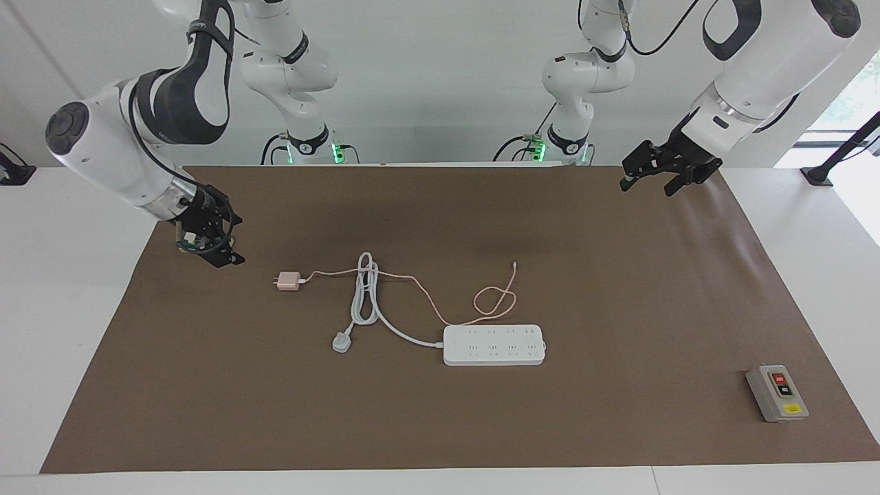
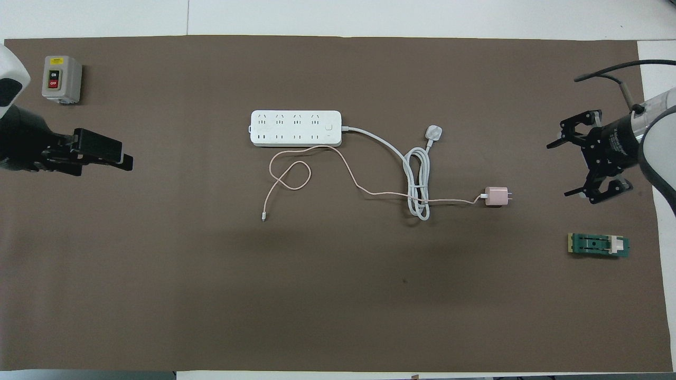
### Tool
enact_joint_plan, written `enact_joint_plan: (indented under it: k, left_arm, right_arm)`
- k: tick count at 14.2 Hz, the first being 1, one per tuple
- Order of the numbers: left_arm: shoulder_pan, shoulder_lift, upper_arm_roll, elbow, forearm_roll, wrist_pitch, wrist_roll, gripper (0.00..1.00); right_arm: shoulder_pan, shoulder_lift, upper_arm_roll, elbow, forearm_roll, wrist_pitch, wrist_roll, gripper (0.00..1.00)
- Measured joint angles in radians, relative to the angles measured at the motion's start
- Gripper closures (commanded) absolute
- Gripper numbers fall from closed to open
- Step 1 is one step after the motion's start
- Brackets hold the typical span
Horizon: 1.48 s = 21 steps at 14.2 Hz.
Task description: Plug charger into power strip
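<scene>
Overhead view shows the charger (image 2: 496, 196) lying mid-mat, near the right gripper (image 2: 561, 168), whose fingers gape wide and empty. Well apart, the left gripper (image 2: 125, 159) hangs open, holding nothing, over the mat's (image 2: 211, 295) edge.

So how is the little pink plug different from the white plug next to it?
The charger is a pale pink cube with two thin metal prongs, while the white plug is grey-white, rounder and flatter. The charger trails a thin pink cable; the white plug has a thick white cord running to the power strip. Both lie loose on the brown mat, plugged into nothing.
</scene>
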Motion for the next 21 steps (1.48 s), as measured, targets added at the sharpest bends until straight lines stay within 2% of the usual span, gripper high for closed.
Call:
enact_joint_plan:
  k: [5,8,13,15,21]
  left_arm:
    - [0.076,0.132,0.006,-0.001,-0.348,0.063,0.037,0.0]
    - [0.083,0.202,0.003,-0.013,-0.543,0.128,0.1,0.0]
    - [0.075,0.253,-0.005,-0.153,-0.92,0.201,0.336,0.0]
    - [0.076,0.259,-0.004,-0.204,-1.002,0.206,0.392,0.0]
    - [0.08,0.27,0.0,-0.356,-1.132,0.165,0.648,0.0]
  right_arm:
    - [0.002,0.01,0.002,-0.121,0.068,0.148,0.051,0.0]
    - [0.007,0.008,0.003,-0.178,0.137,0.197,0.029,0.0]
    - [0.008,0.016,0.003,-0.255,0.21,0.227,-0.162,0.0]
    - [0.007,0.017,0.002,-0.28,0.211,0.248,-0.178,0.0]
    - [-0.016,0.026,0.0,-0.377,0.211,0.364,-0.256,0.0]
